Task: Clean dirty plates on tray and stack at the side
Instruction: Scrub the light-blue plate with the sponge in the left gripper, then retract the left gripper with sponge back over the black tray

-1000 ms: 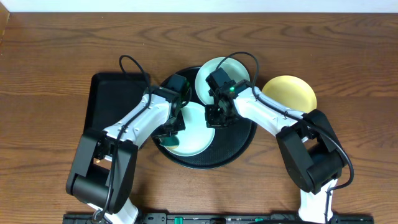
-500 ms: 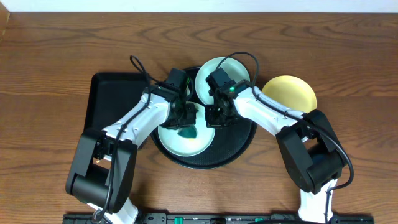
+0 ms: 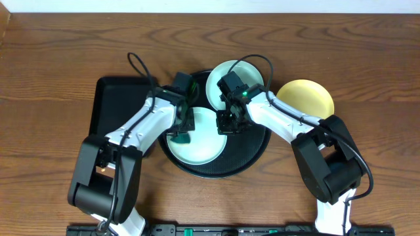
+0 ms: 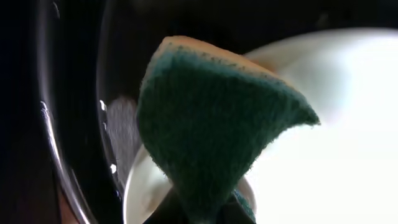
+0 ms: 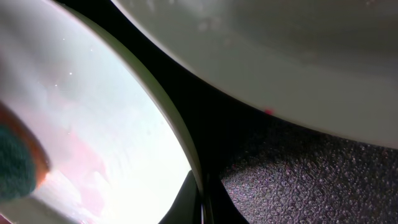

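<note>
A light teal plate [image 3: 205, 145] lies in the front of the round black tray [image 3: 252, 152]. A second pale teal plate [image 3: 228, 77] rests at the tray's back edge. The pale yellow plate [image 3: 306, 98] sits on the table to the right. My left gripper [image 3: 182, 130] is shut on a green sponge [image 3: 180, 137] that presses on the front plate's left side; the left wrist view shows the sponge [image 4: 214, 118] over the plate [image 4: 336, 130]. My right gripper [image 3: 226, 124] is shut on the front plate's right rim [image 5: 186, 155]. Reddish smudges [image 5: 71, 171] show on that plate.
A rectangular black tray [image 3: 117, 108] lies left of the round tray, under my left arm. The back plate [image 5: 280, 62] overhangs close above my right gripper [image 5: 202, 200] and carries a small red spot. Wooden table surrounds everything.
My left gripper swept the sponge across the front plate, from its lower left toward the middle, then back to the left side. The right arm and plates stayed still.
</note>
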You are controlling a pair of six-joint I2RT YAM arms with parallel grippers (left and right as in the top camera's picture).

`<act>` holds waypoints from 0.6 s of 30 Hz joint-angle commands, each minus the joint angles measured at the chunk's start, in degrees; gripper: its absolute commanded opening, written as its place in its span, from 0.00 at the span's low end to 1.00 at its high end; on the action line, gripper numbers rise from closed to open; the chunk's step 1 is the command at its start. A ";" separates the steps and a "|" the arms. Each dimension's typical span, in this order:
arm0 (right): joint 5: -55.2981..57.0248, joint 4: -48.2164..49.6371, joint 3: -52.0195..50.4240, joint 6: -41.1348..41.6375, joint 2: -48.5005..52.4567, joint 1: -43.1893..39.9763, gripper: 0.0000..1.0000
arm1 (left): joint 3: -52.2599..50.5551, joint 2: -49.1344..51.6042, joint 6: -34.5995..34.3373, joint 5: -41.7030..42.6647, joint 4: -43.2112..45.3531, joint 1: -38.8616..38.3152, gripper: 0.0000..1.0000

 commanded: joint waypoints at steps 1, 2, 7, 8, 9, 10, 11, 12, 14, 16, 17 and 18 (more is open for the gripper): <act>2.14 -0.02 0.22 0.42 1.92 -0.20 0.01 | 0.74 -0.20 -1.92 14.67 -2.71 0.70 0.07; 2.14 -0.02 0.22 0.42 1.92 -0.20 0.01 | 0.74 -0.20 -1.90 17.57 -2.84 0.68 0.07; 2.14 0.02 0.22 0.44 1.92 -0.20 0.01 | 0.74 -0.20 -1.88 27.80 -0.94 0.70 0.08; 2.14 0.02 0.22 0.44 1.92 -0.20 0.01 | 0.74 -0.22 -1.88 27.87 -0.02 0.72 0.07; 2.14 0.00 0.22 0.44 1.92 -0.20 0.01 | 0.74 -0.22 -1.53 27.63 1.03 0.76 0.07; 2.14 0.00 0.22 0.42 1.92 -0.20 0.01 | 0.74 -0.22 -1.22 27.10 2.01 0.90 0.07; 2.14 0.00 0.22 0.42 1.92 -0.20 0.01 | 0.74 -0.22 -1.22 25.77 3.26 1.20 0.08; 2.14 0.00 0.22 0.42 1.92 -0.20 0.01 | 0.96 -0.26 -1.25 23.85 4.09 1.75 0.07; 2.14 0.02 0.22 0.42 1.92 -0.20 0.01 | 1.92 -0.31 -1.25 19.71 4.37 3.19 0.08; 2.12 0.02 0.22 0.42 1.92 -0.20 0.01 | 3.82 -0.42 -1.25 15.72 3.30 5.35 0.08; 2.12 0.02 0.22 0.42 1.92 -0.20 0.01 | 5.29 -0.42 -1.25 13.79 2.23 6.71 0.07; 2.12 0.02 0.22 0.42 1.92 -0.20 0.01 | 6.73 -0.42 -1.25 12.55 1.01 7.87 0.07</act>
